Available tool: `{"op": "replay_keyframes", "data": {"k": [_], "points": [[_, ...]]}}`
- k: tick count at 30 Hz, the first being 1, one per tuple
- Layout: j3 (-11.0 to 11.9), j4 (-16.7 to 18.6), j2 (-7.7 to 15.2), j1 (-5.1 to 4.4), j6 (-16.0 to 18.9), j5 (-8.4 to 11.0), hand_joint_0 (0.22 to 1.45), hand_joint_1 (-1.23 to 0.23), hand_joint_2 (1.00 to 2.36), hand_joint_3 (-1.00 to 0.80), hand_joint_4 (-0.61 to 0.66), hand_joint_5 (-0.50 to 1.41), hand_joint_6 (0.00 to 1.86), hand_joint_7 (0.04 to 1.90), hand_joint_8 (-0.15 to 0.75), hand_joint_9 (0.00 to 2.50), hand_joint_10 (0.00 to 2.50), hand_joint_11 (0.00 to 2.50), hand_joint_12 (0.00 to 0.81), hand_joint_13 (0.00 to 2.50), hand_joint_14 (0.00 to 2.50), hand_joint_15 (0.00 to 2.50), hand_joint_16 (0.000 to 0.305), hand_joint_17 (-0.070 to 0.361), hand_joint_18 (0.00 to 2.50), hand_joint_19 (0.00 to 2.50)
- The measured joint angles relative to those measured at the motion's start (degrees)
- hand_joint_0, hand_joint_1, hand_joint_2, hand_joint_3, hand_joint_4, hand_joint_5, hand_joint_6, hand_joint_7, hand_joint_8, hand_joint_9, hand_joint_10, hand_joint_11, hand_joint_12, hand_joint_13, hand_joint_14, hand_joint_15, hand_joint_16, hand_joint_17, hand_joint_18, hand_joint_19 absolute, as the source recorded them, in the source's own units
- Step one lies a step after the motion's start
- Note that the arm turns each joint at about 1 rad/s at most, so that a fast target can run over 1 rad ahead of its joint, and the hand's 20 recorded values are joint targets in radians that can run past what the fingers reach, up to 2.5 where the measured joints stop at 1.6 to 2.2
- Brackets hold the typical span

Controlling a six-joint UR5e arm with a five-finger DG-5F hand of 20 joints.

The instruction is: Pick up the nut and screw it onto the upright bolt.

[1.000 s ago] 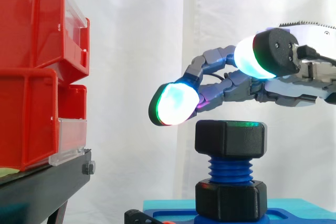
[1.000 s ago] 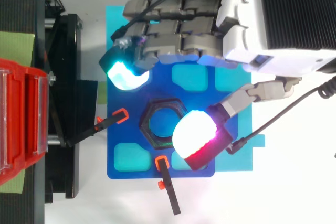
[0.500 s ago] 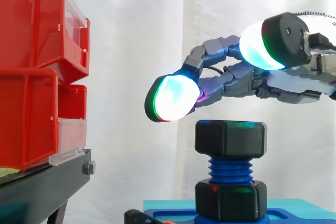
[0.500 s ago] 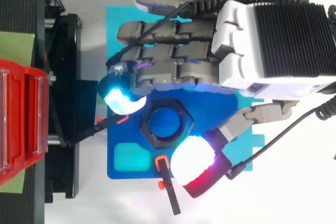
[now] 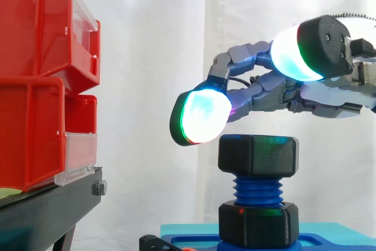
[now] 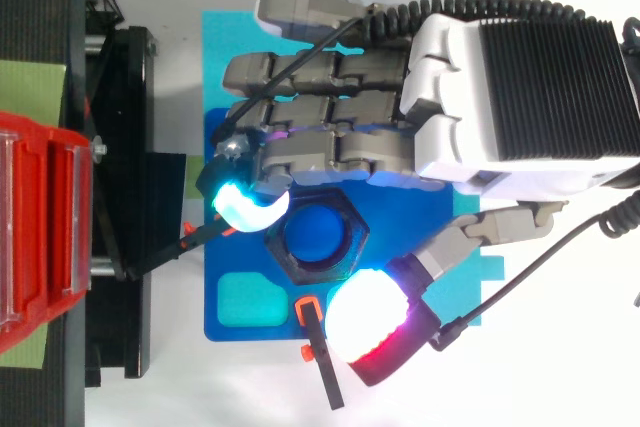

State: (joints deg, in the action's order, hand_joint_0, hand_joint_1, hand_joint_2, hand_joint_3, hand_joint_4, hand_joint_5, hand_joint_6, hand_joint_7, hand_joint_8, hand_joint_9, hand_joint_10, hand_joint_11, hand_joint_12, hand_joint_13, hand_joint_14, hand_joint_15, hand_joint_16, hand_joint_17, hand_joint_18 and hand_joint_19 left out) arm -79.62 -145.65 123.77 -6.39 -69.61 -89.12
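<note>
Black nut sits atop the upright blue bolt, ungripped, with the hand spread just above it and holding nothing; advise lowering squarely, pinching opposite flats and turning level to avoid cross-threading.

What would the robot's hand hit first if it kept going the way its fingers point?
Likely the lower red bin on the black stand: the hand points left toward it, above the nut. Depth is hard to judge.
</note>
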Motion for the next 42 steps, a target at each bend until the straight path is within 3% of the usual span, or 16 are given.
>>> {"op": "replay_keyframes", "data": {"k": [12, 16, 22, 32, 37, 42], "points": [[0.0, -0.9, 0.0, 0.35, 0.0, -0.09, 0.49, -0.23, 1.00, -0.50, 0.30, -0.03, 0.51, 1.16, 0.276, 0.67, 0.00, 0.00, 0.287, 0.42, 0.00, 0.00, 0.029, 0.066, 0.11, 0.00], [0.0, -1.0, 0.0, 0.49, 0.0, -0.09, 0.49, -0.24, 1.00, -0.50, 0.22, -0.01, 0.50, 1.44, 0.274, 0.70, 0.00, 0.00, 0.282, 0.45, 0.00, 0.00, 0.028, 0.064, 0.13, 0.00], [0.0, -0.8, 0.0, 0.79, -0.1, -0.17, 0.50, -0.26, 1.00, -0.50, 0.19, 0.02, 0.50, 1.57, 0.272, 0.78, 0.00, 0.00, 0.266, 0.53, 0.00, 0.00, 0.025, 0.057, 0.23, 0.00], [0.0, -0.8, 0.0, 1.85, -0.8, -0.45, 0.51, -0.31, 1.00, -0.50, 0.13, 0.04, 0.60, 1.33, 0.245, 1.13, 0.00, 0.00, 0.191, 0.80, 0.00, 0.00, 0.014, 0.033, 0.51, 0.00], [0.0, -0.9, 0.0, 2.35, -0.9, -0.51, 0.52, -0.34, 1.00, -0.50, 0.10, 0.05, 0.66, 1.19, 0.173, 1.41, 0.00, 0.00, 0.147, 1.01, 0.00, 0.01, 0.008, 0.018, 0.69, 0.00], [0.0, -1.1, 0.0, 2.94, -0.9, -0.97, 0.52, -0.35, 1.00, -0.50, 0.10, 0.05, 0.68, 1.13, 0.165, 1.61, 0.00, 0.15, 0.138, 1.13, 0.00, 0.04, 0.006, 0.013, 0.81, 0.00]]}}
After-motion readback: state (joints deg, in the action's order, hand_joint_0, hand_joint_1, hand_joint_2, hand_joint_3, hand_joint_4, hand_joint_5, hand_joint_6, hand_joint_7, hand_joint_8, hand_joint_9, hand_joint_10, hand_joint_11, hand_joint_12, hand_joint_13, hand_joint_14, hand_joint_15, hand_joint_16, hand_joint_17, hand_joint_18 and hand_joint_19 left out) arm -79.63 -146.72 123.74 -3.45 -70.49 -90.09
